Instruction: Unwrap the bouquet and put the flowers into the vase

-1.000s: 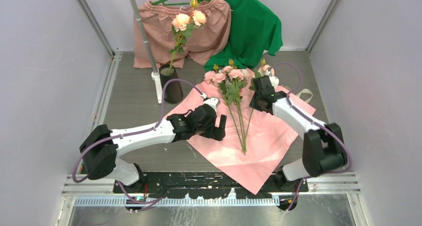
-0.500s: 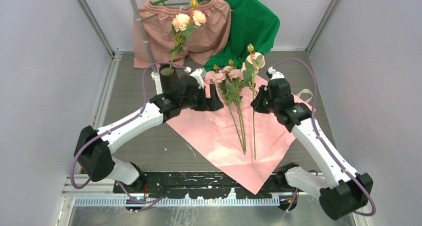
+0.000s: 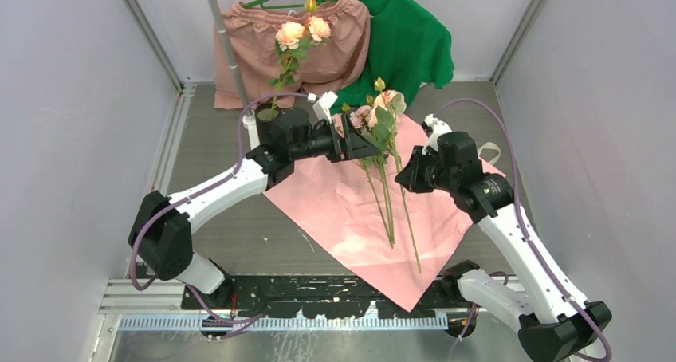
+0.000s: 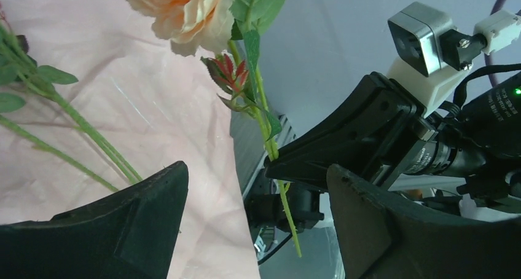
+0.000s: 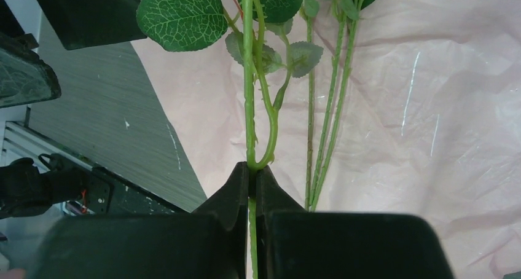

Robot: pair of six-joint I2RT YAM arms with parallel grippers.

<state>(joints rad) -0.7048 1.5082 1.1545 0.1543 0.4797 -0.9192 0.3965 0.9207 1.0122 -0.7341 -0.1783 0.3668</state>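
Unwrap is done as far as I can judge: salmon paper (image 3: 351, 210) lies flat and open on the desk, cream ribbon (image 3: 488, 149) is off to the right, beside the paper's edge. No cone left.

Vase (image 3: 265, 116) stands at the back left, partly hidden behind my left arm. One peach rose (image 3: 291, 35) stands in it, head high above the mouth.

My right hand (image 3: 405, 175) is pinched tight on a second peach stem (image 3: 388, 100). The jaws meet on it partway down, just below a leaf fork. The stem is lifted and closer to level than upright, bloom and yellow bud toward the back, lower end hanging over the paper.

My left hand (image 3: 357, 144) is wide open with nothing in it. It sits just beside the lifted stem and over the heads of the pink flowers (image 3: 363, 119), between them and the vase.

The pink flowers lie on the paper, stems pointing toward me, not in the vase.

Left to do, in my reading: get the held stem into the vase, then the pink bunch. Roughly a third in.
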